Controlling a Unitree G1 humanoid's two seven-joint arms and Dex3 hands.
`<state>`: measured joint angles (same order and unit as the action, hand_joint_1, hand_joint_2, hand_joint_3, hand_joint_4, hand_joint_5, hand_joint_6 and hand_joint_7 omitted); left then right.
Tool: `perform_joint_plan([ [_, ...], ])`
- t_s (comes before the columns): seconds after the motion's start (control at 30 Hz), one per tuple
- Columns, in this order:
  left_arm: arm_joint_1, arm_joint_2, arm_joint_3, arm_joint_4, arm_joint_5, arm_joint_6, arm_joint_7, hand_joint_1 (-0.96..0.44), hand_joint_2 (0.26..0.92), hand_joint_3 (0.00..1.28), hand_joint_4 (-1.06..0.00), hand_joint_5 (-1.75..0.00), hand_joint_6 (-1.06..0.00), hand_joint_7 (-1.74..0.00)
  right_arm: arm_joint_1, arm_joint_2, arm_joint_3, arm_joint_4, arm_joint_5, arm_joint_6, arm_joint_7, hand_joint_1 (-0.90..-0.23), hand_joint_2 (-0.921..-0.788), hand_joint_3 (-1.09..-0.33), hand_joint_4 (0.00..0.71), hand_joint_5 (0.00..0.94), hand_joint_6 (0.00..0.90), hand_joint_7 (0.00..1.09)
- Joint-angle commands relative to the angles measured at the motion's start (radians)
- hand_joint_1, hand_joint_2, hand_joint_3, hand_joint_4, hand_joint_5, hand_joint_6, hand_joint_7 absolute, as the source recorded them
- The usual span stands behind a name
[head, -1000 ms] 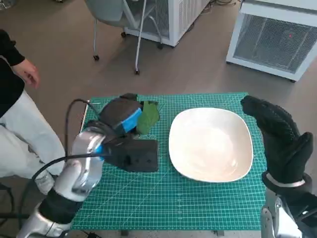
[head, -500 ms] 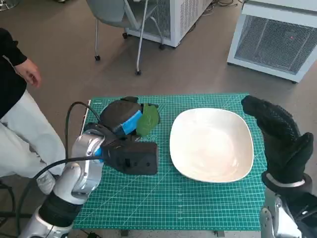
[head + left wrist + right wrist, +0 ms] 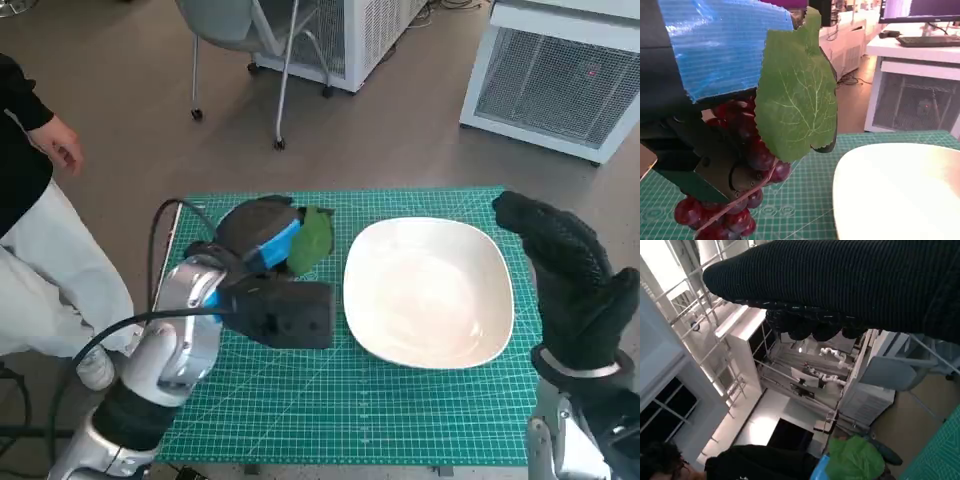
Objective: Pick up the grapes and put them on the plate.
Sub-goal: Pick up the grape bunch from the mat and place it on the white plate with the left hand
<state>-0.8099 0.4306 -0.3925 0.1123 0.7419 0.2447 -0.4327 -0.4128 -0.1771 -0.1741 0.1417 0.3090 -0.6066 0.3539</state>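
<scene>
So the green gridded cutting mat (image 3: 400, 420) holds a white rounded-square plate (image 3: 428, 290). The blue-taped left hand (image 3: 262, 240) grips the dark red grape bunch (image 3: 742, 165) beside it, hanging lengthwise, green leaf (image 3: 311, 240) up. The gloved right hand (image 3: 565, 280) is spread, holding nothing.

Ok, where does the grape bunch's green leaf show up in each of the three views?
Head view: the green leaf sits just beside the left hand, between it and the plate.
Left wrist view: the leaf fills the middle, over dark red grapes.
Right wrist view: the leaf is at the lower edge.
Shared landmark: the green cutting mat.
</scene>
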Motion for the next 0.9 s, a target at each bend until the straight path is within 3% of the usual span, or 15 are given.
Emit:
perform_joint_plan([
  [0.03,-0.062,-0.051,-0.033,0.012,0.023,0.005,-0.007,0.0,0.669,0.54,-0.64,-1.45,-0.67,-1.03,0.024,-0.003,-0.007,-0.015,0.0,0.012,-0.008,-0.536,-0.921,-0.674,0.359,0.0,-0.001,0.68],
  [0.33,-0.17,-0.179,-0.111,0.148,0.054,-0.011,0.019,0.0,0.603,0.69,-0.58,-1.56,-0.65,-1.1,0.035,-0.008,-0.026,-0.045,0.004,0.027,-0.019,-0.529,-0.921,-0.673,0.359,0.0,-0.001,0.68],
  [0.43,-0.218,-0.225,-0.126,0.219,0.049,-0.02,0.024,0.0,0.647,0.65,-0.55,-1.57,-0.6,-1.15,0.043,-0.011,-0.035,-0.052,0.01,0.029,-0.018,-0.533,-0.921,-0.668,0.362,0.001,-0.001,0.68],
  [0.63,-0.325,-0.309,-0.14,0.38,0.019,-0.063,0.022,0.0,0.789,0.52,-0.41,-1.52,-0.42,-1.43,0.061,-0.01,-0.05,-0.074,0.018,0.033,-0.021,-0.538,-0.921,-0.658,0.369,0.005,0.001,0.68],
  [0.8,-0.397,-0.368,-0.144,0.486,-0.01,-0.095,0.014,0.0,0.84,0.46,-0.38,-1.51,-0.38,-1.47,0.077,-0.006,-0.057,-0.097,0.017,0.04,-0.032,-0.54,-0.921,-0.643,0.37,0.005,0.004,0.68],
  [0.9,-0.428,-0.398,-0.147,0.533,-0.022,-0.098,0.011,0.15,0.784,0.57,-0.39,-1.57,-0.36,-1.15,0.085,-0.003,-0.059,-0.11,0.014,0.044,-0.039,-0.541,-0.921,-0.639,0.369,0.005,0.005,0.68],
])
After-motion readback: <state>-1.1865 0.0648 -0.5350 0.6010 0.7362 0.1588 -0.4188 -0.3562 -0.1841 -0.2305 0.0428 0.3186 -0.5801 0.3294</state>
